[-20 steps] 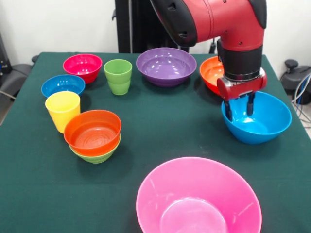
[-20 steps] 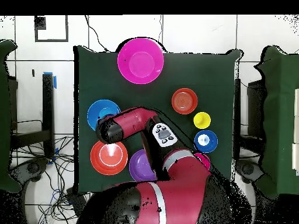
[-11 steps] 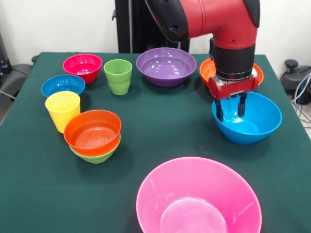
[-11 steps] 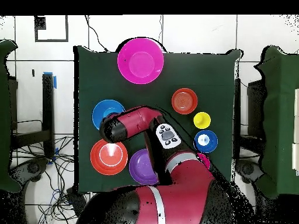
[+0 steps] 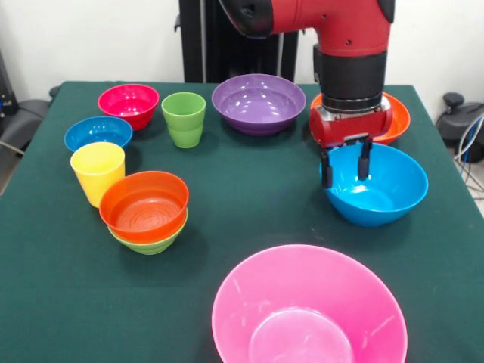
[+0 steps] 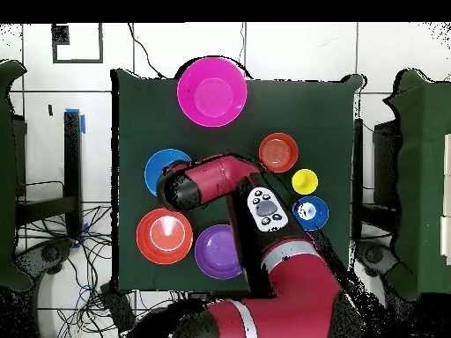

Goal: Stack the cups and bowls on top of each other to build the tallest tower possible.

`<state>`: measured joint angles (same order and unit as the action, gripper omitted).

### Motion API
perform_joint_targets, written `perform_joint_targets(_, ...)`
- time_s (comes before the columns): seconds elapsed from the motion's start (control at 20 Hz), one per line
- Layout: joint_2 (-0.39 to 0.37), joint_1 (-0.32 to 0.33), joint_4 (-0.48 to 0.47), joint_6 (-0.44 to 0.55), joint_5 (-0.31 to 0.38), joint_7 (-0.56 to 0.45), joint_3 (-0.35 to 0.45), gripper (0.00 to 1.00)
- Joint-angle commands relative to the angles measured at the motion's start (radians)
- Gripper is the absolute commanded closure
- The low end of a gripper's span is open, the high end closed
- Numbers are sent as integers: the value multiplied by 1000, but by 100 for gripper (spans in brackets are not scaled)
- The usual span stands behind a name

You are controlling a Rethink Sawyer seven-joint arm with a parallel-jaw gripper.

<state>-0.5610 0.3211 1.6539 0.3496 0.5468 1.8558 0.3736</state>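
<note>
My gripper (image 5: 345, 165) is open over the near-left rim of the large light blue bowl (image 5: 386, 189), one finger outside the wall and one inside. To the left, a small orange-red bowl (image 5: 144, 204) sits nested in a small light-green bowl (image 5: 151, 243). The yellow cup (image 5: 97, 172) and the green cup (image 5: 184, 119) stand upright and apart. The large pink bowl (image 5: 306, 310) is at the front edge. The purple bowl (image 5: 259, 102) and the large orange bowl (image 5: 393, 113) are at the back. In the overhead view the arm covers part of the light blue bowl (image 6: 158, 167).
A small magenta-red bowl (image 5: 128, 102) and a small dark blue bowl (image 5: 97, 132) sit at the back left on the green tablecloth (image 5: 249, 204). The large orange bowl lies just behind the arm's wrist.
The gripper has moved the light blue bowl leftward in the front view, away from the table's right edge. The other bowls and cups have stayed put.
</note>
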Motion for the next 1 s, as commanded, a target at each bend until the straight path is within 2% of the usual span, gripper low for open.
perform_joint_targets(0.05, -29, 30, 35, 43, 81, -65, -19, 0)
perform_joint_targets(0.25, -61, 32, 40, 68, 55, -58, -4, 0)
perform_joint_targets(0.55, -81, 33, 50, 80, 56, -68, 4, 0)
perform_joint_targets(1.0, -26, 41, 40, 35, 53, -43, 16, 0)
